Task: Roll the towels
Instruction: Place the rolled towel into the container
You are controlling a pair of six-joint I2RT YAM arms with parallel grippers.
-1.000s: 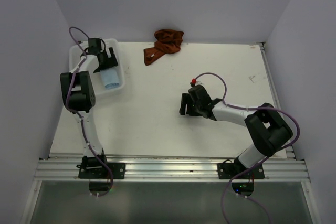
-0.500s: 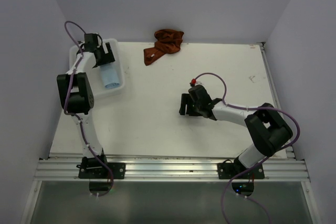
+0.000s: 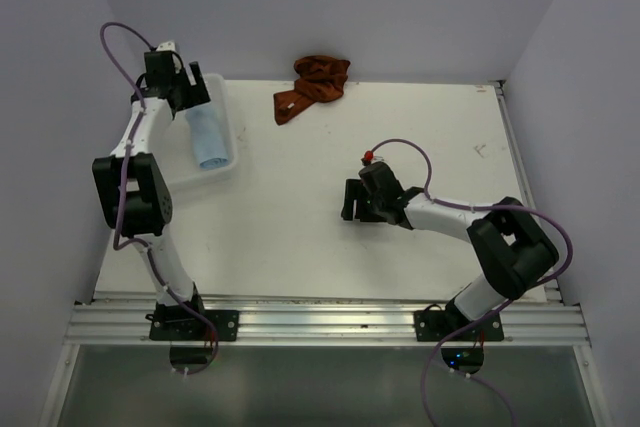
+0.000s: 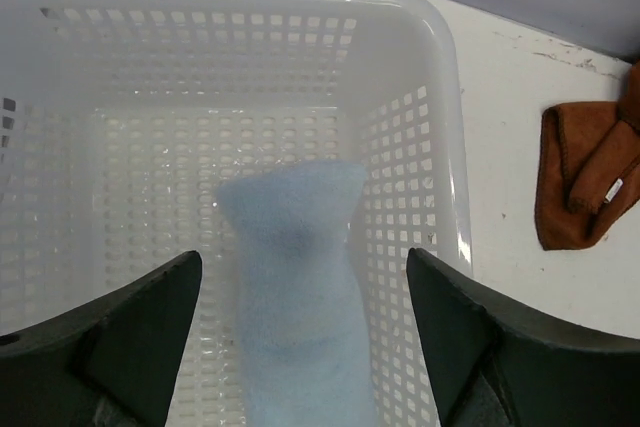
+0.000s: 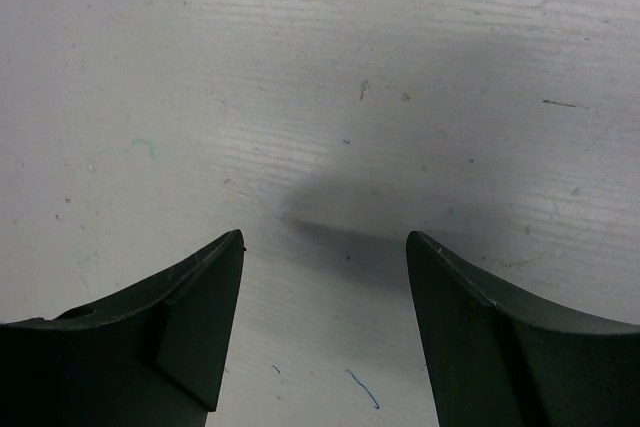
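Overhead, my left gripper (image 3: 172, 87) hangs above the far end of the white mesh basket (image 3: 228, 159), which sits at the far-left corner of the table (image 3: 280, 237). The blue towel (image 3: 208, 142) lies inside it, apparently rolled. The rust towel (image 3: 312, 87) sits crumpled at the far edge, well apart from both arms, and my right gripper (image 3: 348, 199) is low near the table's middle. Hazard: a bunched towel gripped as it lies would roll into a lump, so it needs spreading flat first. From the left wrist, my fingers (image 4: 150, 332) stand wide apart and hold nothing, with the blue roll directly below between them. Hazard: a descent here could catch the mesh wall or nudge the roll loose, and a sideways exit toward the rust towel could hook the basket rim and drag it. From the right wrist, the jaws are spread wide over bare, scuffed table and grip nothing. Hazard: travelling at this height risks scraping the fingertips.
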